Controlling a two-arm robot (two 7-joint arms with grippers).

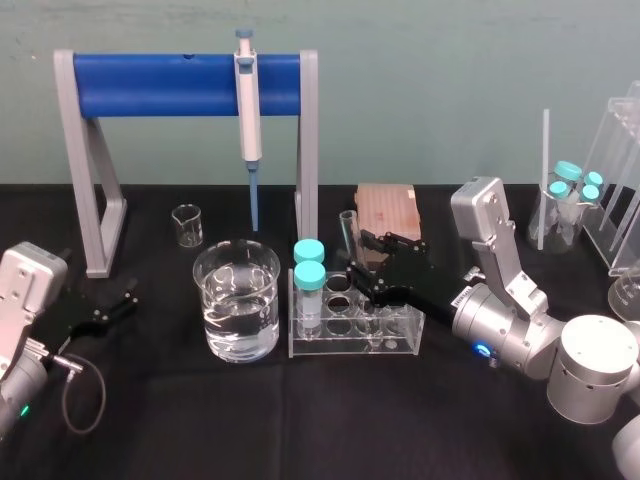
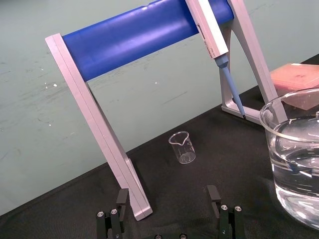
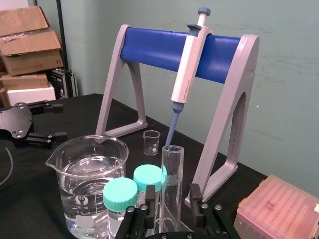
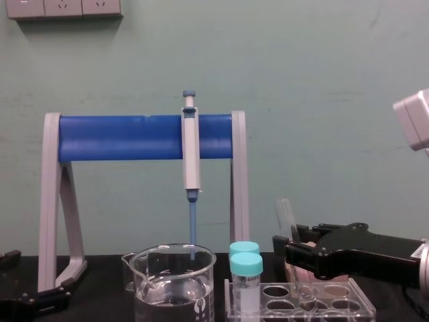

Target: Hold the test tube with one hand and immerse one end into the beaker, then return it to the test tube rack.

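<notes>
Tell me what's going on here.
The right gripper is at the rack, partly open, with a finger on each side of the test tube, which leans in a rack hole and isn't clamped yet. The beaker holding clear liquid stands beside the rack. The left gripper rests open at the left of the table.

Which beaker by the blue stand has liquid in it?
The wide beaker beside the test tube rack holds clear liquid; the small beaker behind it looks empty.
</notes>
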